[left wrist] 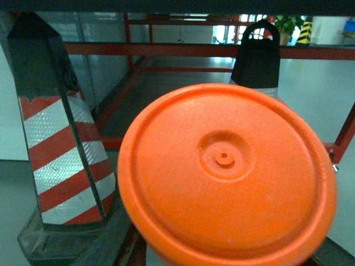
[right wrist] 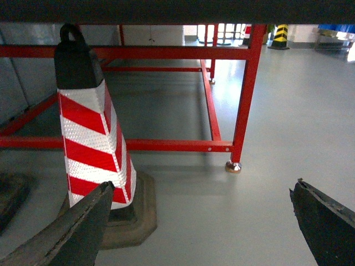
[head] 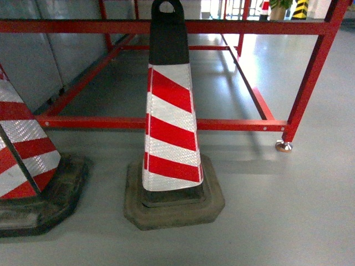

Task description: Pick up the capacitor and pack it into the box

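An orange round-ended body, the capacitor point(left wrist: 227, 177), fills most of the left wrist view, close to the camera and off the floor. It hides my left gripper's fingers except for dark slivers at its lower left and lower right edges, so that gripper appears shut on it. In the right wrist view my right gripper point(right wrist: 202, 191) stands open above bare grey floor, with its dark fingers point(right wrist: 83, 227) wide apart and nothing between them. The box is out of view. Neither gripper shows in the head view.
A red-and-white striped traffic cone point(head: 169, 127) on a rubber base stands straight ahead, and a second cone point(head: 28, 149) at the left. Behind them runs a low red metal frame point(head: 166, 123) with a foot point(head: 283, 146). Grey floor stretches right.
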`<state>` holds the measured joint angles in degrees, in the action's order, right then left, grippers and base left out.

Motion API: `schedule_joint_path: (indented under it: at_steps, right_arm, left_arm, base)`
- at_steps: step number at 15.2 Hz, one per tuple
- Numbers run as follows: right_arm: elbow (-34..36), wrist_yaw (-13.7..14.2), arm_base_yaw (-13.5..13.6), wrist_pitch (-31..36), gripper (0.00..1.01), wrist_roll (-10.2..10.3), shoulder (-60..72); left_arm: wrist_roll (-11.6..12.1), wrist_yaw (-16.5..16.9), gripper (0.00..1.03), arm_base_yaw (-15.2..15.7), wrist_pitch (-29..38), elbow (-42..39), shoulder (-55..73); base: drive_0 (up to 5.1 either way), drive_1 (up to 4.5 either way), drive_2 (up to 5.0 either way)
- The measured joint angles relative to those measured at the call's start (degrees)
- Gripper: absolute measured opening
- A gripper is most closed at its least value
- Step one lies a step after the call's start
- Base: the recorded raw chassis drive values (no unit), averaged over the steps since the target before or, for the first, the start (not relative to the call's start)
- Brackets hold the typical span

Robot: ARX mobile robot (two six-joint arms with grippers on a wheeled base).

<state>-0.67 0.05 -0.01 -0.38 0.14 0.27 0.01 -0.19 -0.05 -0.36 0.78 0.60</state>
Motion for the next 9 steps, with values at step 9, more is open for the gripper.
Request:
schedule_joint_path:
  at_steps: [9]
  right_arm:
    - [0.0,0.0,0.0,0.07,0.98,-0.02,0.0]
  left_arm:
    - [0.02,0.22,0.44,0.0,-0.07,0.0,0.0]
  base:
    - [0.0,0.0,0.0]
